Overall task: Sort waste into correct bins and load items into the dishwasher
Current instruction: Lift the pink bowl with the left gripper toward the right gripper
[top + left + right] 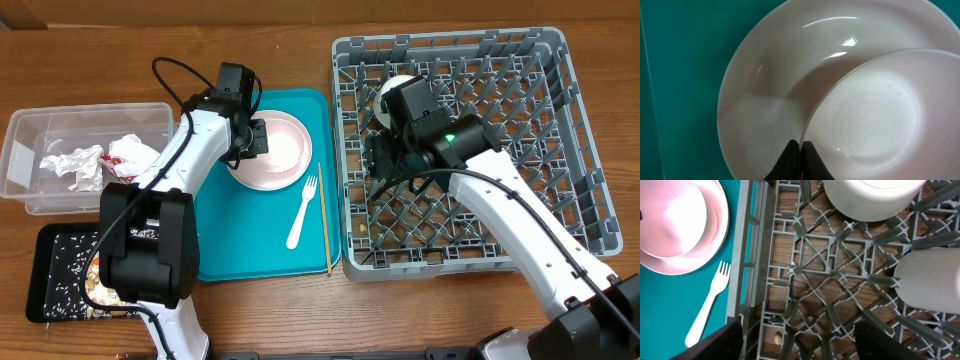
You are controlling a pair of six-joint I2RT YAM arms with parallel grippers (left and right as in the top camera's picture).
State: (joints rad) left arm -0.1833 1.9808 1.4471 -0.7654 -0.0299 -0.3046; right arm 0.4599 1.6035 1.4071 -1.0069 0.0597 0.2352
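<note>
The left arm (190, 150) reaches up from the near edge of the desk (290, 310), across the teal tray (240, 250), with its wrist bent down over the dishes there. The left claw (800, 150) is pinched together on the thin rim of the pink bowl (875, 115), one finger inside the rim and one outside. The bowl sits mouth up inside the pink plate (765, 100), pushed off-centre, and the plate lies flat on the far part of the tray. The right arm (510, 215) stretches in from the near right corner over the dish rack (560, 130). The right claw (800, 340) hangs with its fingers wide apart above the rack's grid, holding nothing. A white bowl (870, 200) and a white cup (930, 280) stand among the pegs beyond it. The white plastic fork (302, 212) lies on the tray beside the plate, its long axis running near to far and slightly slanted, tines towards the far side. The wooden chopstick (324, 218) lies almost parallel to it along the tray's right edge. The clear tub (40, 140) holds a crumpled napkin (80, 165) and a red wrapper (128, 152). The black tray (45, 300) holds scattered rice.
</note>
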